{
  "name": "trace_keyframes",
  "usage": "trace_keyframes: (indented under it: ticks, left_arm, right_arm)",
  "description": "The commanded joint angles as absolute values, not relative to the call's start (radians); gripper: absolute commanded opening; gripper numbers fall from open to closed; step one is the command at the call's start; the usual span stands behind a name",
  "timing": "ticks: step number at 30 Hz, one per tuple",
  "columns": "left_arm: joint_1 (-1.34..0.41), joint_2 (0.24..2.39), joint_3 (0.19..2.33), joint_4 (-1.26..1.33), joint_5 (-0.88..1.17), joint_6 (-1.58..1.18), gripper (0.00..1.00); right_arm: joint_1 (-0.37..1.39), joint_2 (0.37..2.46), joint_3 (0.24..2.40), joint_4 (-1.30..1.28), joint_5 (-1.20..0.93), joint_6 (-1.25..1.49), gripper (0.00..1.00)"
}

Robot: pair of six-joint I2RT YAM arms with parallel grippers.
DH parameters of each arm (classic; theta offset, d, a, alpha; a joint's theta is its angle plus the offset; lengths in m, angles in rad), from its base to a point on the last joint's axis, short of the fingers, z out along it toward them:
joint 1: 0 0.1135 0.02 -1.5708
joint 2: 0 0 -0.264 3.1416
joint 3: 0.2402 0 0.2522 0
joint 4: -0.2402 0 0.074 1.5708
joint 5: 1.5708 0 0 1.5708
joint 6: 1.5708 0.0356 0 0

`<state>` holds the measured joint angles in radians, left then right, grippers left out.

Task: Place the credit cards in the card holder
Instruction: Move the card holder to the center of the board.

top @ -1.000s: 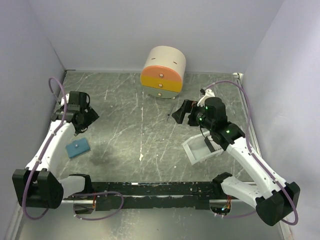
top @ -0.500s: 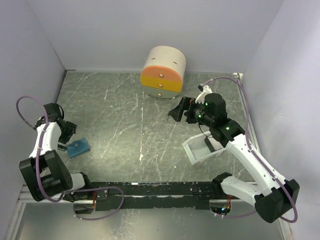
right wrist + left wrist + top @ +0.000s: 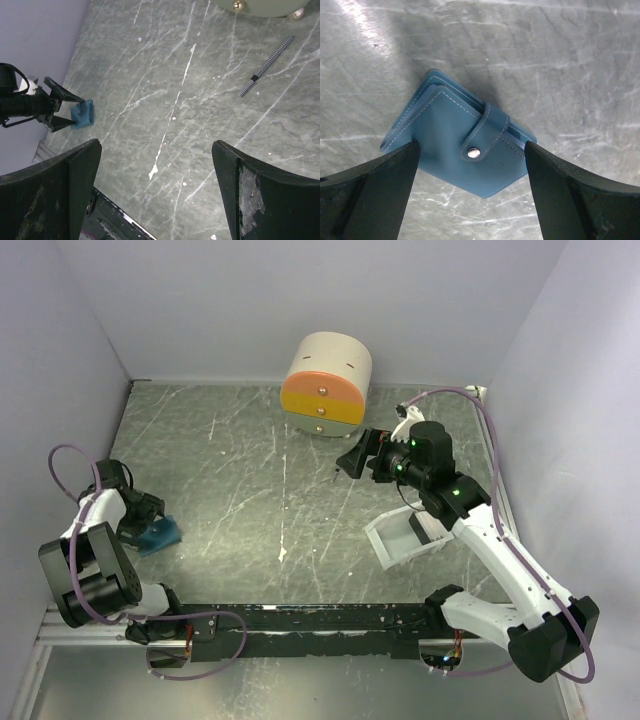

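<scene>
The card holder [image 3: 452, 135] is a light-blue wallet lying shut on the table, its tab held by a silver snap [image 3: 473, 153]. It shows small at the far left from above [image 3: 162, 534] and in the right wrist view [image 3: 83, 114]. My left gripper [image 3: 471, 167] is open, low beside the wallet's left edge [image 3: 143, 520], and the wallet lies between its fingers [image 3: 380, 190] untouched. My right gripper [image 3: 357, 458] hangs open and empty over the table, right of centre. No credit cards show plainly; the white tray looks empty.
A round cream drawer box [image 3: 325, 385] with orange and yellow fronts stands at the back. The shallow white tray [image 3: 392, 548] sits under the right arm. A checkered pen [image 3: 265, 66] lies near the drawer box. Walls close the table's left, back and right sides.
The left arm has folded back and dropped, bringing its open gripper down to the wallet. The right gripper has edged a little toward the drawer box.
</scene>
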<state>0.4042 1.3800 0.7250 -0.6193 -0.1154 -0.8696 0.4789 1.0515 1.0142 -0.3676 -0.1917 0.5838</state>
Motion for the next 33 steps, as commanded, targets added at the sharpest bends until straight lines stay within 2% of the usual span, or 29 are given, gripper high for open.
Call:
trace_keyframes:
  ticks: [1, 5, 9, 18, 20, 23, 33]
  left_arm:
    - [0.408, 1.443, 0.644, -0.375, 0.2, -0.779, 0.96]
    - [0.387, 1.455, 0.617, -0.321, 0.27, -0.764, 0.96]
    - [0.305, 1.457, 0.623, -0.298, 0.292, -0.735, 0.92]
    - [0.087, 1.475, 0.629, -0.314, 0.24, -0.717, 0.92]
    - [0.053, 1.478, 0.622, -0.31, 0.235, -0.72, 0.91]
    - [0.006, 1.476, 0.597, -0.268, 0.282, -0.726, 0.83]
    - [-0.205, 1.403, 0.626, -0.229, 0.346, -0.734, 0.81]
  right_arm:
    - [0.472, 1.04, 1.026, -0.386, -0.171, 0.587, 0.94]
    - [0.472, 1.046, 1.016, -0.402, -0.139, 0.613, 0.93]
    - [0.472, 1.051, 1.01, -0.385, -0.16, 0.63, 0.93]
    - [0.472, 1.02, 0.954, -0.393, -0.138, 0.633, 0.92]
    - [0.472, 1.013, 0.94, -0.409, -0.122, 0.629, 0.92]
    - [0.472, 1.018, 0.937, -0.434, -0.106, 0.626, 0.92]
    - [0.474, 1.046, 0.896, -0.429, -0.087, 0.623, 0.9]
